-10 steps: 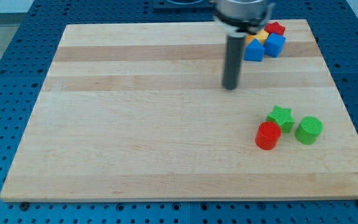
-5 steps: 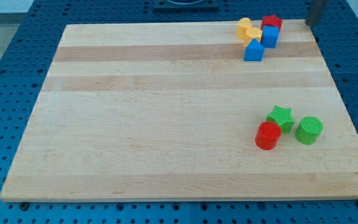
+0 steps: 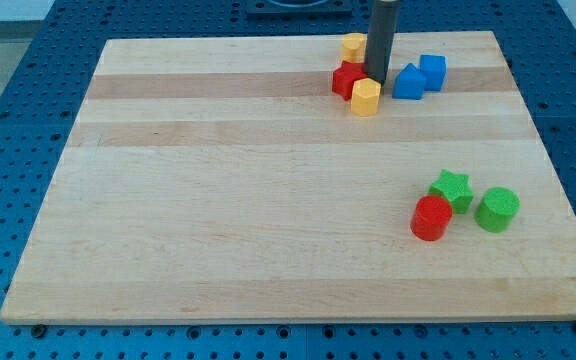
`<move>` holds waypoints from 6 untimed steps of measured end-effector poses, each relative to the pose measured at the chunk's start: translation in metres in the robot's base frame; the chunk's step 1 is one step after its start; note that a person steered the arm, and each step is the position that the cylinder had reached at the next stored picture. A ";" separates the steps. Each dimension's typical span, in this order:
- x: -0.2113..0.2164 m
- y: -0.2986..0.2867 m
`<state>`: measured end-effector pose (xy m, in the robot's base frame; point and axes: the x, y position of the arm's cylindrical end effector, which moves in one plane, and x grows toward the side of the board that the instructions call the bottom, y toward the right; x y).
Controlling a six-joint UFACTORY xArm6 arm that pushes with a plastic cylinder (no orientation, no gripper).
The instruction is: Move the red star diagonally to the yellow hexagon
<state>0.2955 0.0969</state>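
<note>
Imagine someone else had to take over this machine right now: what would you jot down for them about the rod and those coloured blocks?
Handover note:
My tip is down on the board near the view's top, just right of the red star and just above the yellow hexagon.
The red star sits against the hexagon's upper left, so they look diagonal to each other and about touching; the move looks close to finished.
Another yellow block lies above the star; its shape is unclear.
Two blue blocks sit to the tip's right.
The green star, green cylinder and red cylinder are far off at lower right.
Left: confirm contact and lift clear.
</note>
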 end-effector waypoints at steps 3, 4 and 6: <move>-0.009 -0.087; -0.004 -0.071; -0.015 -0.097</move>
<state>0.2804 -0.0003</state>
